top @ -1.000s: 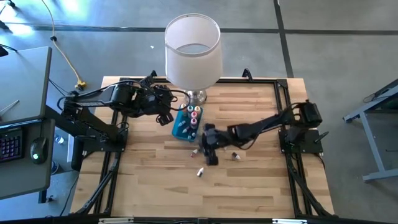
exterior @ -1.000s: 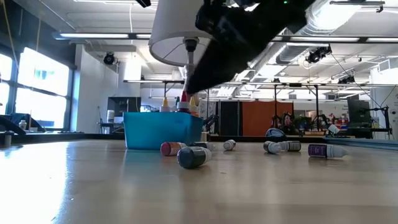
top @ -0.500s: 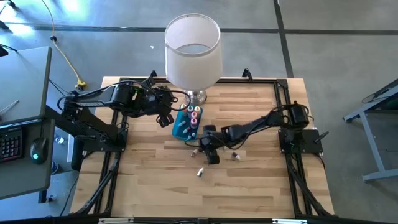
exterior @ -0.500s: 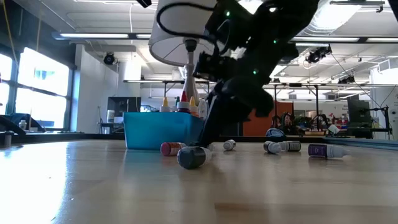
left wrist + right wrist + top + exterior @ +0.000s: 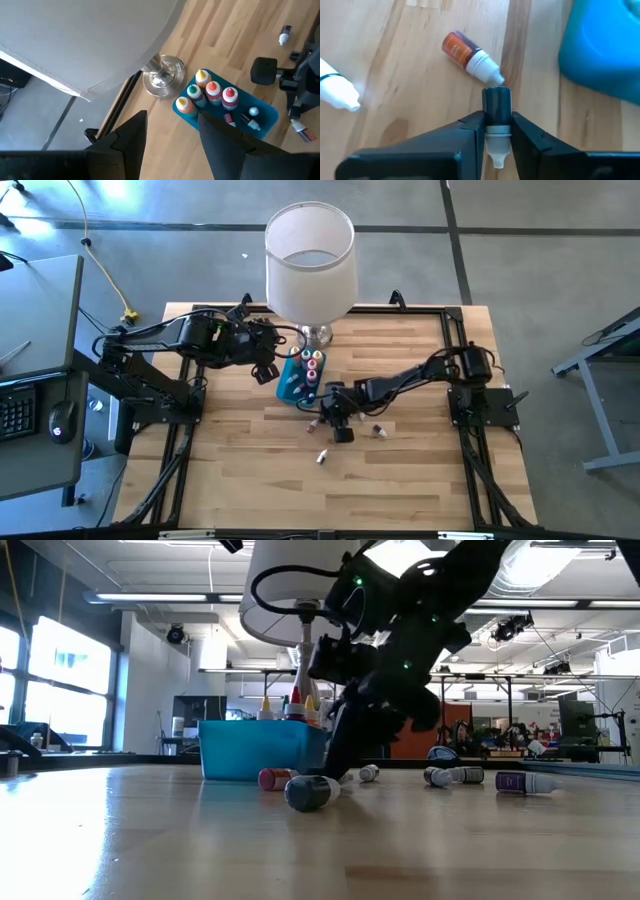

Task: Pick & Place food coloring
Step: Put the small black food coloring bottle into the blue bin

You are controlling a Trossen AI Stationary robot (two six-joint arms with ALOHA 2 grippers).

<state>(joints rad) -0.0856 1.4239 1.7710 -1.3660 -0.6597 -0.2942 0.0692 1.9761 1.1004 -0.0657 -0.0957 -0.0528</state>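
Note:
A small dark food coloring bottle [image 5: 497,107] with a white dropper tip sits between the fingers of my right gripper [image 5: 497,131], which is shut on it just off the blue tray's [image 5: 290,387] near right corner. My right gripper [image 5: 324,413] reaches low to the wood there. An orange bottle [image 5: 468,55] lies on its side just beyond the dark one. Other bottles lie loose on the table [image 5: 322,456] [image 5: 379,431]. My left gripper [image 5: 172,135] hangs open, high above the table to the left of the tray. My right gripper pinches the dark bottle between its two fingers, at the grey collar [image 5: 497,130] and lower body next to the white tip. The fingers [image 5: 470,131] slant down from the table's right side and lie along the bottle. The white tip points back toward the wrist.
Several bottles stand upright in the tray [image 5: 265,117], with two lying flat in it. A lamp with a white shade [image 5: 310,255] and a metal foot [image 5: 162,77] stands behind the tray. More bottles [image 5: 455,776] lie at the right. A black frame [image 5: 455,330] borders the table.
My right gripper has sunk from above the loose bottles down to the table beside the tray, drifting a little away from the tray and tipping steeper. The bottles lying on the wood have kept their places.

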